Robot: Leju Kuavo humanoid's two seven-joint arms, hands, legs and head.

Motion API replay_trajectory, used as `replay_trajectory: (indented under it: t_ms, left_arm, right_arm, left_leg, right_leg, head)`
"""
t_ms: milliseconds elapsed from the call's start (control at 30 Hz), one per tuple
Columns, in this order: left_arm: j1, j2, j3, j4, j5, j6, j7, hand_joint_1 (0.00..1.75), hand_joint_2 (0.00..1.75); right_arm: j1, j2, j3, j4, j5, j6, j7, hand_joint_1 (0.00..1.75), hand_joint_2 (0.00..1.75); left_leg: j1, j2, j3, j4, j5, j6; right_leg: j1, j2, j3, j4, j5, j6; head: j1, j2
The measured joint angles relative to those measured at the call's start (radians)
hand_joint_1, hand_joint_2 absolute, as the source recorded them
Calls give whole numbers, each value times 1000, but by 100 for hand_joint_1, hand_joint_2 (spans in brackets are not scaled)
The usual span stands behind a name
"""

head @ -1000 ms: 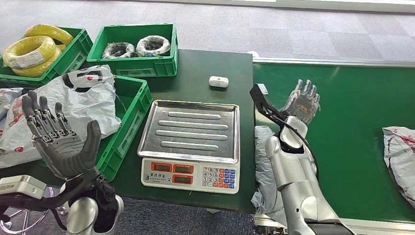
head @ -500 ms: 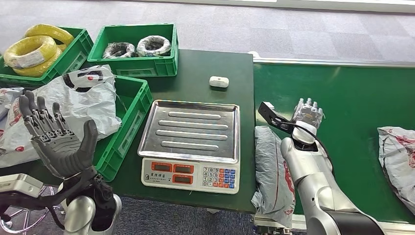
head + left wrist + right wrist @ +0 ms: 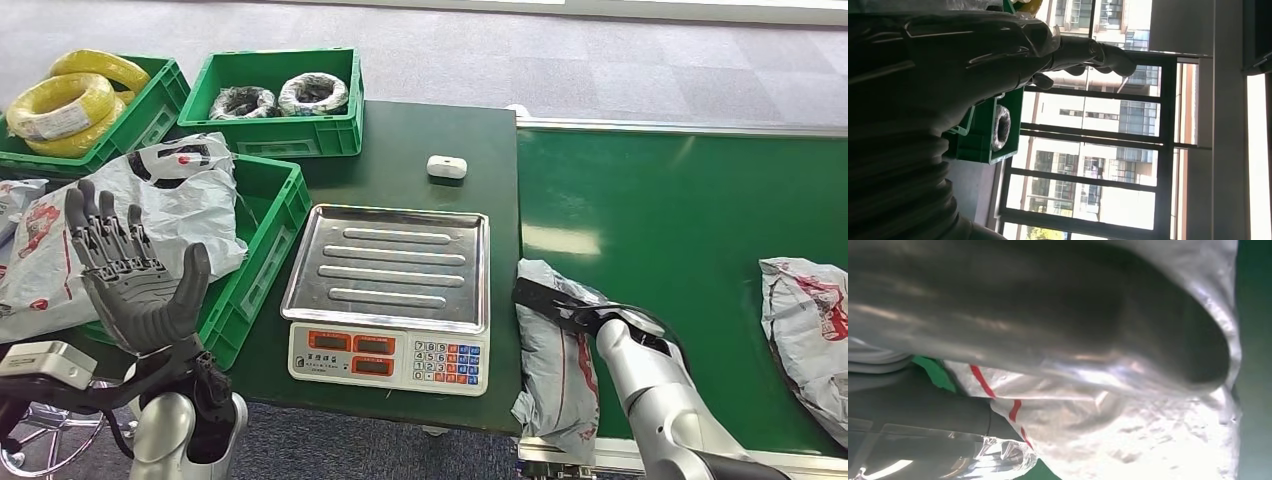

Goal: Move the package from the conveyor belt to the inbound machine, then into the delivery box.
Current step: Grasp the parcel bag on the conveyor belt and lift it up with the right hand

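A grey plastic package (image 3: 552,365) lies at the near left end of the green conveyor belt (image 3: 690,230), its lower end hanging over the front edge. My right arm (image 3: 650,390) reaches down onto it. Close up, my right hand (image 3: 1058,325) is a blurred grey shape right over the package's crinkled, red-striped film (image 3: 1128,440); its fingers are hidden, so the grip is unclear. My left hand (image 3: 135,285) is raised, palm up, fingers spread and holding nothing, in front of the green crate (image 3: 275,215). The scale with a steel tray (image 3: 390,265) stands between crate and belt.
A second grey package (image 3: 805,320) lies on the belt at the far right. White bags (image 3: 170,200) fill the near crate. Two more green crates at the back hold yellow cable coils (image 3: 65,100) and black coils (image 3: 280,95). A small white device (image 3: 446,166) lies behind the scale.
My right arm has come down from above the belt onto the near package. The package at the right has drifted left along the belt. My left hand shifted slightly and stays spread.
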Motion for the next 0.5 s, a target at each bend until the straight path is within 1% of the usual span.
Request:
replay_trajectory:
  t_ms: [167,367,400,500]
  left_arm:
    - [1,4,6,4,1,-1,0,0,175]
    - [5,3,9,7,1,-1,0,0,175]
    - [6,3,9,7,1,-1,0,0,175]
    - [8,3,10,7,1,0,0,0,175]
  right_arm:
    - [3,-1,-6,6,-8,5,-10,0,0]
    - [16,5,-12,6,-33,-11,-38,0,0]
    - [17,5,-13,6,-34,-11,-39,3,0]
    - [20,6,-14,6,-39,-16,-46,127,0]
  left_leg:
    - [0,0,0,0,0,0]
    - [0,0,0,0,0,0]
    - [0,0,0,0,0,0]
    - [0,0,0,0,0,0]
  right_leg:
    - [0,0,0,0,0,0]
    - [0,0,0,0,0,0]
    - [0,0,0,0,0,0]
    - [0,0,0,0,0,0]
  head:
    - [0,0]
    - [0,0]
    - [0,0]
    - [0,0]
